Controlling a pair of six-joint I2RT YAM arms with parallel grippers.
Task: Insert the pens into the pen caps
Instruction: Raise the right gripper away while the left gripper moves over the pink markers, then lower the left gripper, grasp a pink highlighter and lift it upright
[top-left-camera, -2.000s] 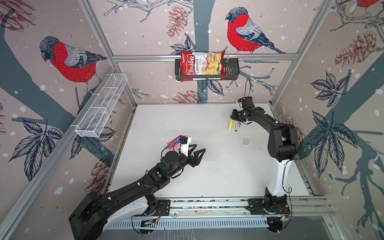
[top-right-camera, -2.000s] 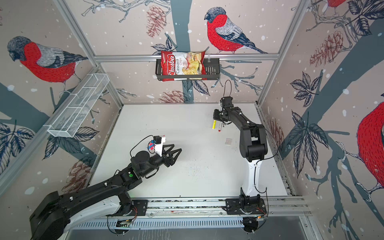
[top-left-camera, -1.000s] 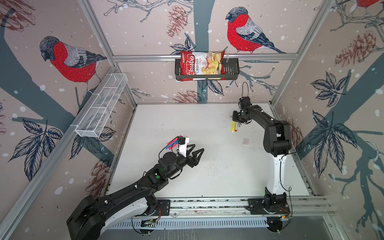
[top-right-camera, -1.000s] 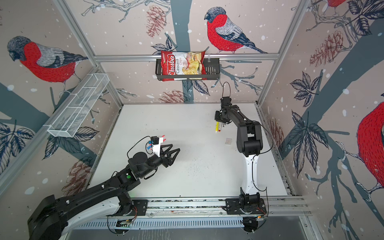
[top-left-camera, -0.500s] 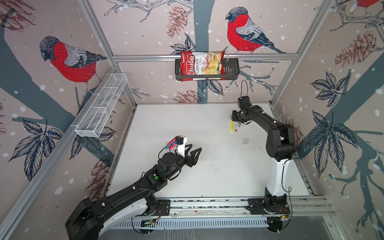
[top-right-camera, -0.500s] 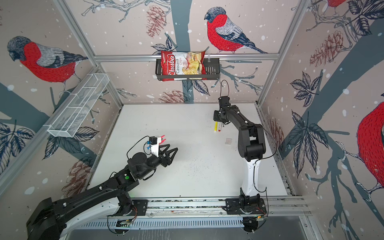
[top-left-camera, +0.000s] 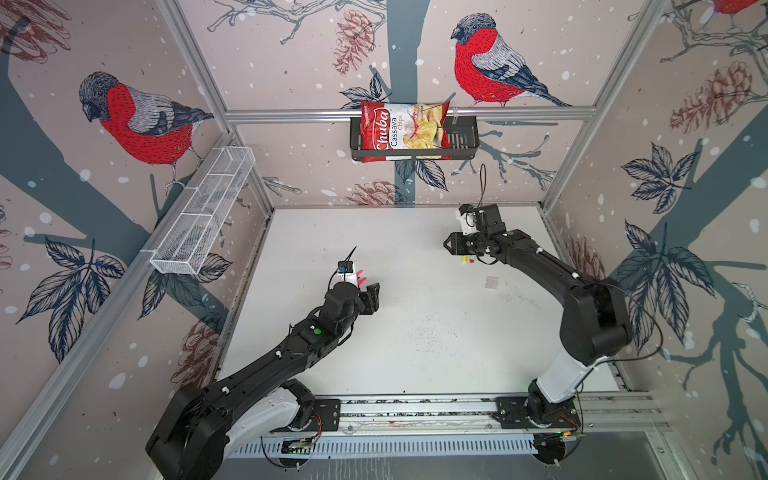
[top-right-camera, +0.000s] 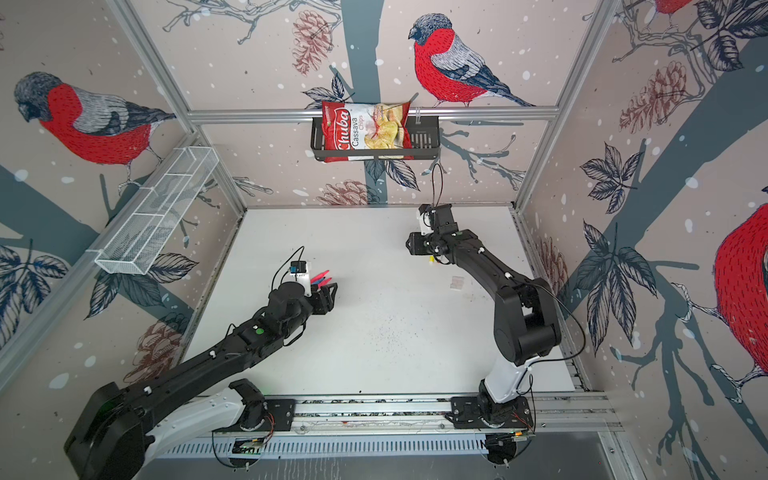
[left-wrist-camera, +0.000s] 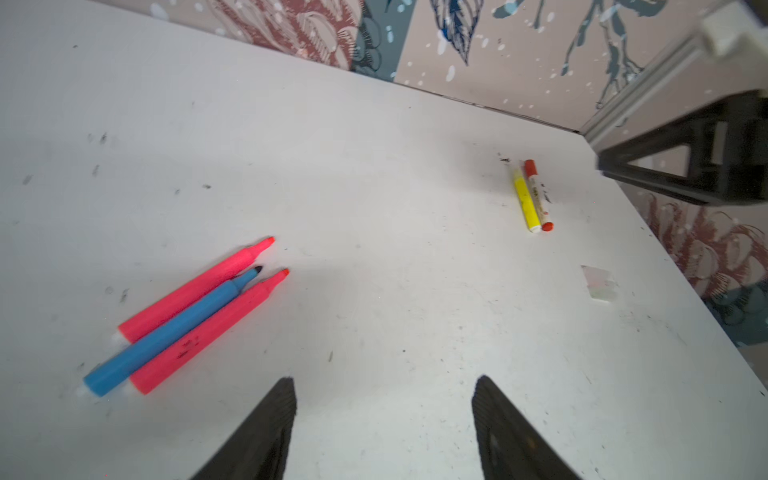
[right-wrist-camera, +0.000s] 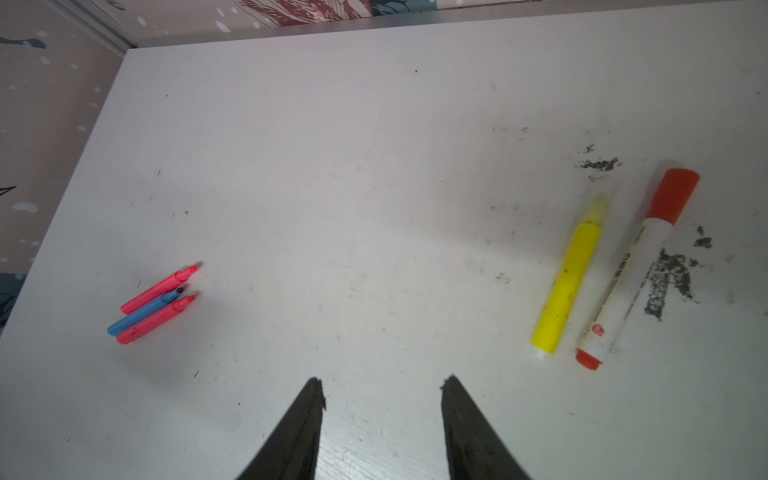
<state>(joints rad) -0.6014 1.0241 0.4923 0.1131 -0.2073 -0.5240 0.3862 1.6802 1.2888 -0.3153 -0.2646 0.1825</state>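
**Left pincer and the uncapped pens.** My left pincer (left-wrist-camera: 382, 380) hangs over the white table (left-wrist-camera: 374, 124) with its fingers spread and nothing between them. Just beside it lie three uncapped pens, touching side by side. They are two pink-red pens (left-wrist-camera: 195, 291) with the blue pen (left-wrist-camera: 170, 332) between them.

**Long axis.** The three barrels are parallel. Their bare tips point toward the part of the table where the yellow pen (right-wrist-camera: 571, 278) lies. This axis runs slantwise to the line between my left fingers. I judge that the pincer must shift sideways over the pens and the wrist must turn before the fingers can close squarely across one barrel.

**Right pincer.** My right pincer (right-wrist-camera: 382, 380) is likewise spread and empty. It hovers near the yellow pen, which already wears a translucent cap. Next to that pen lies the white-barrelled marker (right-wrist-camera: 627, 270) with its red cap on. These two lie parallel and close together, but I cannot tell whether they touch.

**Loose caps.** The translucent caps (left-wrist-camera: 598, 283) lie on my right arm's side of the table, well apart from the three pens.

**Which arm is nearer.** The left pincer is much nearer the bare pens, and the right is nearer the caps. A pen therefore looks best taken from the left and a cap from the right.
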